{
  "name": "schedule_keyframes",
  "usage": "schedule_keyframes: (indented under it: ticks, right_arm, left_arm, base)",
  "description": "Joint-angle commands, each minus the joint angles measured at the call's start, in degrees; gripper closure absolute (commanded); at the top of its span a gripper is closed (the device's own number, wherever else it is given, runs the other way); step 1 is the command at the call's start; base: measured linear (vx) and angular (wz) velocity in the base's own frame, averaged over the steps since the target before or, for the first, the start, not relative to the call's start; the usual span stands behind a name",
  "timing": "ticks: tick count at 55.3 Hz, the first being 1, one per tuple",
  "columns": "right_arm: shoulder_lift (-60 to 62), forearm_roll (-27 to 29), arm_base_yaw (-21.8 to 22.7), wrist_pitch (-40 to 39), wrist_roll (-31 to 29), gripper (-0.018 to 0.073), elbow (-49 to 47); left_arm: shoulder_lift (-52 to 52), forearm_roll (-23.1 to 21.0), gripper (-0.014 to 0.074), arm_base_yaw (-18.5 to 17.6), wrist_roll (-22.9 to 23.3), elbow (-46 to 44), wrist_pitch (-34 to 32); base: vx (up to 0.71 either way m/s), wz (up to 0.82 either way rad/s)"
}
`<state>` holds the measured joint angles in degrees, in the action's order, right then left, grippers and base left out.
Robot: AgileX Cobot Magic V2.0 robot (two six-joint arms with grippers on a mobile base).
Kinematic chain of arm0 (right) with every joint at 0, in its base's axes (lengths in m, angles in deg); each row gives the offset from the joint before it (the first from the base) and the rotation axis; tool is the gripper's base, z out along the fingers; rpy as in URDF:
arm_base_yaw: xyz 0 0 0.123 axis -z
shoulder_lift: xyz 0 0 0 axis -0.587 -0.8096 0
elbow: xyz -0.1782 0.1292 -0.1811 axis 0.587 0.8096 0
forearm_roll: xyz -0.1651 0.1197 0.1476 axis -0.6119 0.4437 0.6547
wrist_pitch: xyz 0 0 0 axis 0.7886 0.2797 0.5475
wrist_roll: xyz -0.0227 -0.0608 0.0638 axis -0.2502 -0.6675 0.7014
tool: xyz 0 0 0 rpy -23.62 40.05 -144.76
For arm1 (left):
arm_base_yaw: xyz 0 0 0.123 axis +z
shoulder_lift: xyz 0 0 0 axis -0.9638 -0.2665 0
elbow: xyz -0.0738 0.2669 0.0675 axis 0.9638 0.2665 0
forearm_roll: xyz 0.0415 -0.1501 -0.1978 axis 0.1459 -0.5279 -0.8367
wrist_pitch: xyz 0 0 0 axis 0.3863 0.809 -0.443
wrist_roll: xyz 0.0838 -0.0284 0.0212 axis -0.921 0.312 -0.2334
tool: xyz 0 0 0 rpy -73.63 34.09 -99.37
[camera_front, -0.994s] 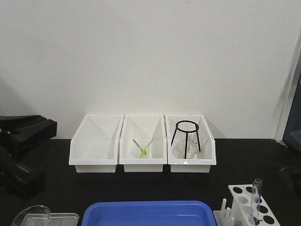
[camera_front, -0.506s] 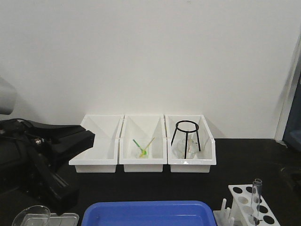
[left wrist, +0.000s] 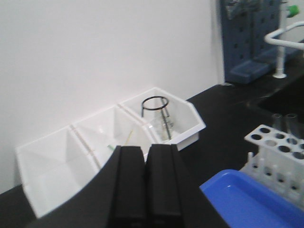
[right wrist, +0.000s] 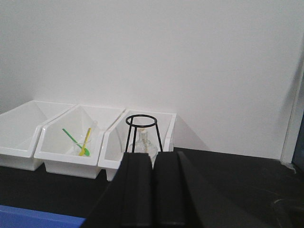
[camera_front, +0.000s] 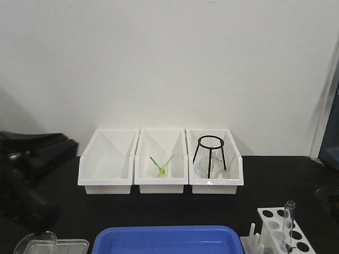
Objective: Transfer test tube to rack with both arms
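Note:
A slim clear test tube (camera_front: 289, 222) stands upright in the white rack (camera_front: 275, 225) at the front right corner of the black table. The left wrist view shows the rack (left wrist: 278, 152) at its right edge, well away from my left gripper (left wrist: 146, 149), which is shut with nothing between its fingers. My left arm (camera_front: 29, 164) is a blurred black mass at the far left of the front view. In the right wrist view my right gripper (right wrist: 152, 156) is shut and empty, facing the bins. The right arm does not show in the front view.
Three white bins (camera_front: 106, 164) line the back wall. The middle one (camera_front: 160, 169) holds green and yellow sticks, and the right one a black wire tripod (camera_front: 211, 153) over a flask. A blue tray (camera_front: 167, 241) lies at the front, with clear glassware (camera_front: 39, 243) at the front left.
My left arm swung out toward the left bin half a second ago and has since drawn back to the left. The test tube and rack have not moved.

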<state>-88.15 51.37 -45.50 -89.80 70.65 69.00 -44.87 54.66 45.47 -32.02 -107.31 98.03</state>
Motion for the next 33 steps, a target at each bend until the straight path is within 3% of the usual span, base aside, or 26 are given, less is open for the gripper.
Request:
schedule_keyframes:
  ticks: [1,11,19,33]
  right_arm:
    - [0.29,-0.47,0.38,-4.71,-0.50,0.0571,-1.50]
    - [0.29,-0.47,0.38,-4.71,-0.50,0.0571,-1.50]
    - [0.29,-0.47,0.38,-4.71,-0.50,0.0571,-1.50]
    - [0.29,-0.47,0.38,-4.76,-0.50,0.0571,-1.50]
  left_arm:
    - [7.55,-0.67,0.0594,4.22,0.15,4.67,-3.82]
    - [26.64,-0.67,0.0594,15.86,-0.04,23.12,-3.55]
    - [39.31,-0.67,0.0594,22.60,0.07,36.17,-3.55]
    - [52.82,-2.42,0.0594,26.85,0.13,52.24,-6.62]
  base:
    - [0.00,0.00]
    - [0.00,0.00]
    - [0.00,0.00]
    - [0.00,0.00]
